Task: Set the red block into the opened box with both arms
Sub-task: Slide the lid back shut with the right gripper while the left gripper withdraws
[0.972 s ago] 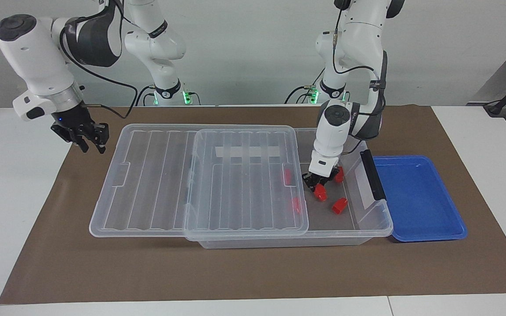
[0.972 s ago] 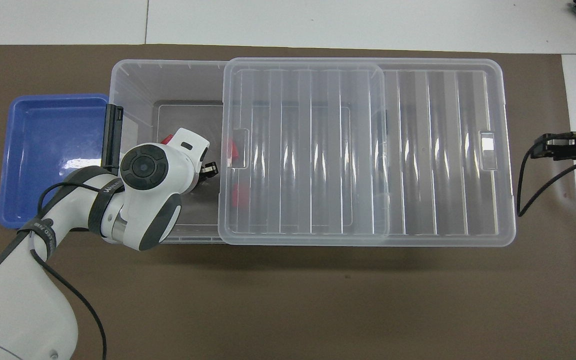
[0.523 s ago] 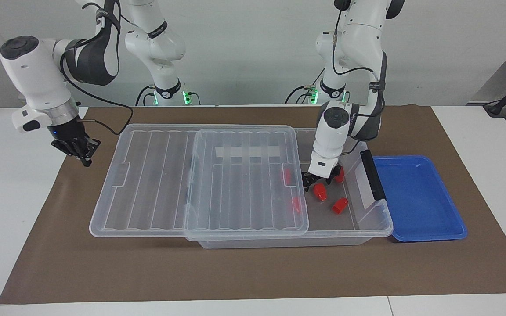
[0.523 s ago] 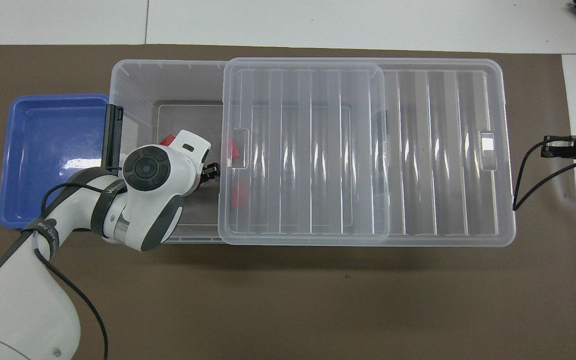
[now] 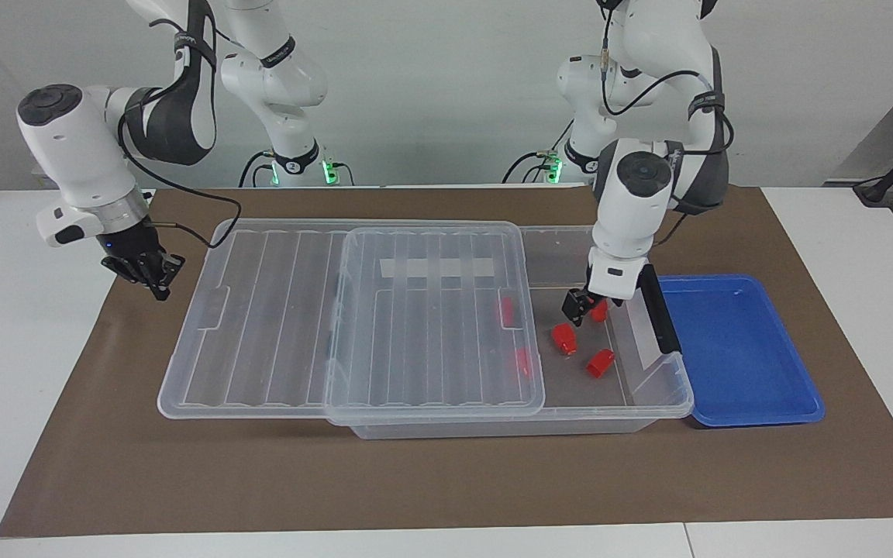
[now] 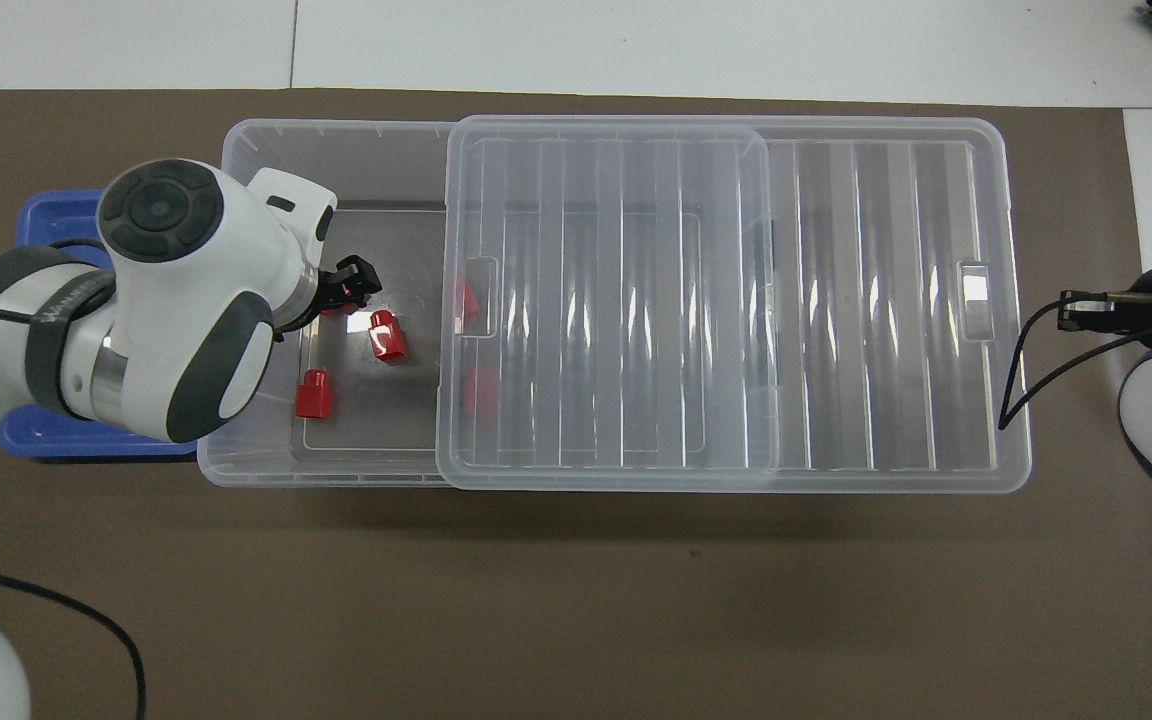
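**Block released in box; left gripper lifted clear**

Red block [image 5: 564, 339] found lying loose on the floor of the box [image 5: 660, 403], in the uncovered end toward the left arm, just beside the edge of the slid-back lid [image 5: 431, 318]. A second ago clamped in the left gripper [image 5: 580, 306] low inside the box; now let go. Left gripper raised since then, fingers spread and empty, hanging over the open end near the black handle [image 5: 657, 308]. Four similar red pieces [image 5: 600, 362] noted inside the box as well, two under the lid. Blue tray [image 5: 741, 349] beside the box bare. Right gripper [image 5: 148, 271] pinched closed on nothing, moved closer to the lid's outer end over the brown mat [image 5: 415, 480]. Judgement: placement done; closing the lid the likely remainder.
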Tool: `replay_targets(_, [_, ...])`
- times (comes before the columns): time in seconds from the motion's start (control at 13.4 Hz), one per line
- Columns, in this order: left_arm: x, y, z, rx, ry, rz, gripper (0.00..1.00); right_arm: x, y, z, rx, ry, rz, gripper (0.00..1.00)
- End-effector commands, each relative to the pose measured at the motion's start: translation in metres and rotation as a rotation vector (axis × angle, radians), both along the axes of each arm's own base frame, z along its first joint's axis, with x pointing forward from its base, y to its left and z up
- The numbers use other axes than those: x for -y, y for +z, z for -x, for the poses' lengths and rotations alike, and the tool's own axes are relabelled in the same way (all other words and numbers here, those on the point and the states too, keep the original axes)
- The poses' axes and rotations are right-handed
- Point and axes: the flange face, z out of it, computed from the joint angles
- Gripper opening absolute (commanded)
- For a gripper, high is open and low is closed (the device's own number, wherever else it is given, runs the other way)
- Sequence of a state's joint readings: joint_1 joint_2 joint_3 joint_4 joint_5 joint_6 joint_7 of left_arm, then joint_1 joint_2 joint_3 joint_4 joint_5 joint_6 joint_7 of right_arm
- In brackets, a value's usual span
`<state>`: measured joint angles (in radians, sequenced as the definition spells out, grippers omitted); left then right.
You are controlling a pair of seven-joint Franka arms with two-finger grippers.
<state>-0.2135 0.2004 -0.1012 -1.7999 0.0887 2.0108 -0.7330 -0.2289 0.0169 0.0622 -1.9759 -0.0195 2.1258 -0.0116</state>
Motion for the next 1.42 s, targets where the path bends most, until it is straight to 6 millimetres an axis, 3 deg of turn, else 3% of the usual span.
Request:
replay_targets(0.0, [-0.036, 0.072, -0.004, -0.067, -0.038, 0.033, 1.00, -0.011, -0.005, 0.010, -0.022, 0.012, -0.006, 0.00])
replay_targets(0.15, [-0.079, 0.116, 0.000, -0.109, -0.117, 0.024, 1.00, -0.024, -0.005, 0.011, -0.048, 0.034, -0.010, 0.00])
replay_targets(0.3, [-0.134, 0.151, 0.021, -0.098, -0.222, 0.027, 1.00, -0.041, -0.007, 0.011, -0.060, 0.034, -0.069, 0.00])
replay_targets(0.6, [-0.205, 0.184, 0.058, -0.125, -0.380, 0.032, 1.00, -0.074, -0.004, 0.009, -0.061, 0.069, -0.118, 0.00])
replay_targets(0.75, [-0.215, 0.186, 0.062, -0.123, -0.397, 0.032, 1.00, -0.100, -0.003, 0.009, -0.062, 0.114, -0.118, 0.00])
replay_targets(1.12, [-0.203, 0.177, 0.065, -0.096, -0.414, 0.022, 1.00, -0.150, -0.003, 0.012, -0.066, 0.196, -0.116, 0.00])
replay_targets(1.35, [-0.183, 0.176, 0.065, -0.095, -0.448, 0.020, 1.00, -0.177, -0.002, 0.018, -0.084, 0.247, -0.114, 0.00])
